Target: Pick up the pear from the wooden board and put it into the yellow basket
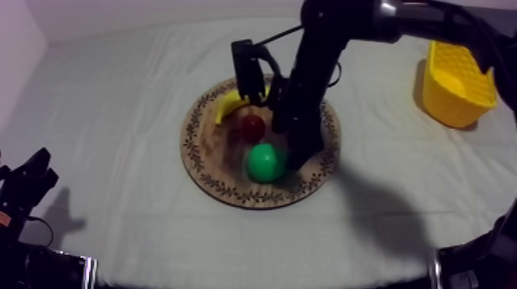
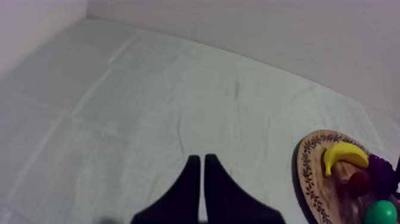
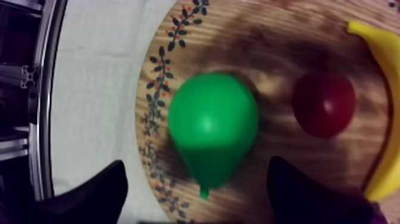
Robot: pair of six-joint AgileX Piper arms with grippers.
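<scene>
The green pear (image 1: 264,162) lies on the near part of the round wooden board (image 1: 201,157), stem end toward the rim. My right gripper (image 1: 295,159) has come down over the board from the upper right. In the right wrist view it (image 3: 198,171) is open, one black finger (image 3: 101,193) on each side of the pear (image 3: 213,125), without touching it. The yellow basket (image 1: 454,86) stands at the far right of the table. My left gripper (image 1: 32,175) rests low at the left, its fingers (image 2: 191,184) together as a wedge over bare cloth.
On the board also lie a banana (image 1: 229,104) and a small red fruit (image 1: 252,127), close behind the pear. The left wrist view shows dark grapes (image 2: 381,170) beside them. Open cloth stretches between the board and the basket.
</scene>
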